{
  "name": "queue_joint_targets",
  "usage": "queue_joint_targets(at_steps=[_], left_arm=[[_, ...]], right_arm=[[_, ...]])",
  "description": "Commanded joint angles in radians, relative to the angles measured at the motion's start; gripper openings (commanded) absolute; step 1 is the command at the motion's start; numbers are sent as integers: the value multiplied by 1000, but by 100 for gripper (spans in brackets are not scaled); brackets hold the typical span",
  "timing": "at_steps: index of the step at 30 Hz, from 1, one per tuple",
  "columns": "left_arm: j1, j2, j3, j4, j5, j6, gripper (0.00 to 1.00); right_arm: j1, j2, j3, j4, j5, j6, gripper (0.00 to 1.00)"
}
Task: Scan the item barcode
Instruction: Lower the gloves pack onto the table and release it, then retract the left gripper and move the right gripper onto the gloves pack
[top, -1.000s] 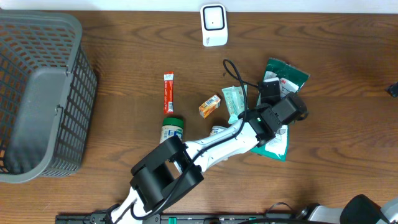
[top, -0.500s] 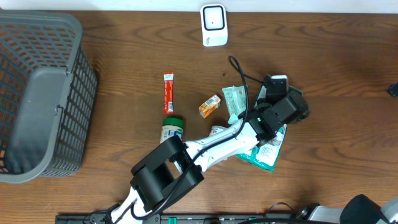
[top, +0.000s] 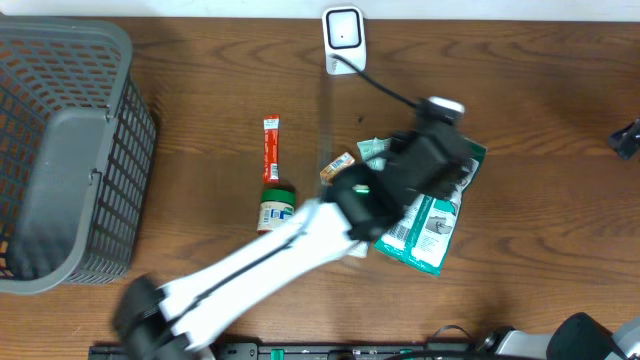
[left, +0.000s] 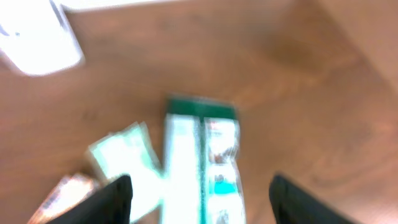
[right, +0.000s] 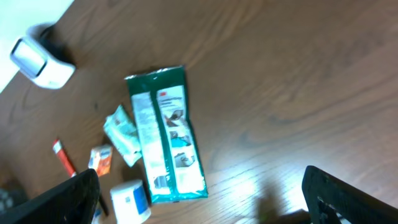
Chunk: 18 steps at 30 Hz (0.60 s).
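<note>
So, compared with a second ago, we've got the left gripper (left: 205, 202) off the green packet (top: 425, 215). Its jaws now stand wide apart with nothing between them, hanging over the packet's top end, and the whole arm has swung and looks blurred. The packet has shifted and lies flat on the table (top: 540, 260), pale label side up, just right of the light green pouch (top: 375, 150) and well below the scanner (top: 343, 38). Our right gripper (right: 208, 199) is spread wide too, off at the right edge.
</note>
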Motion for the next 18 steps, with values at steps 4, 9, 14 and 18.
queue_joint_targets(at_steps=[4, 9, 14, 18], left_arm=[[198, -238, 13, -202, -51, 52, 70], [393, -422, 13, -309, -51, 51, 70], [598, -520, 13, -397, -51, 5, 70], [720, -540, 13, -480, -51, -3, 70]], right_arm=[[93, 0, -100, -2, -68, -72, 99], [212, 0, -223, 35, -68, -72, 99], [350, 0, -371, 121, -67, -63, 99], [446, 0, -515, 201, -67, -60, 99]])
